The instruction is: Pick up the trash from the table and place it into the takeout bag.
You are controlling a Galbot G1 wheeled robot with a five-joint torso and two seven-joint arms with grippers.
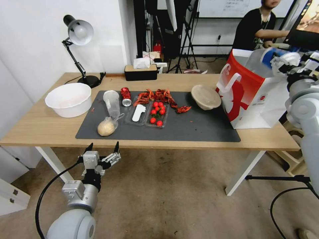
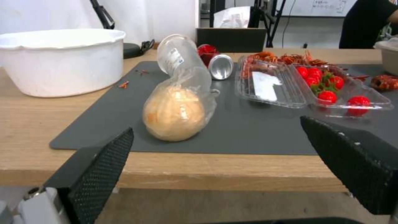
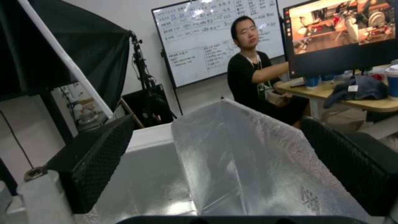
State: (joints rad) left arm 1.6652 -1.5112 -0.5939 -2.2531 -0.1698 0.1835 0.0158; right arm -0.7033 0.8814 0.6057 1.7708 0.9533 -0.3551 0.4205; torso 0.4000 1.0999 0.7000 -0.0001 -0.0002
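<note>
The light-wood table (image 1: 43, 127) carries a grey mat; just below its near edge the left gripper (image 1: 102, 148) hovers, fingers apart, facing the bagged beige lump (image 2: 176, 112). Farther off, the right gripper (image 3: 215, 161) hangs over the takeout bag (image 1: 249, 96), fingers spread and empty. Judging by this, a drop is finished; next calls for the right gripper to go back over the table.

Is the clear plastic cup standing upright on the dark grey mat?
No, the clear plastic cup lies on its side on the dark grey mat.

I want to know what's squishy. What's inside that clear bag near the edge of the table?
Inside the clear bag sits a round beige lump, lying on the dark mat. The pictures don't show what the lump is. The open left gripper hovers before the table.
</note>
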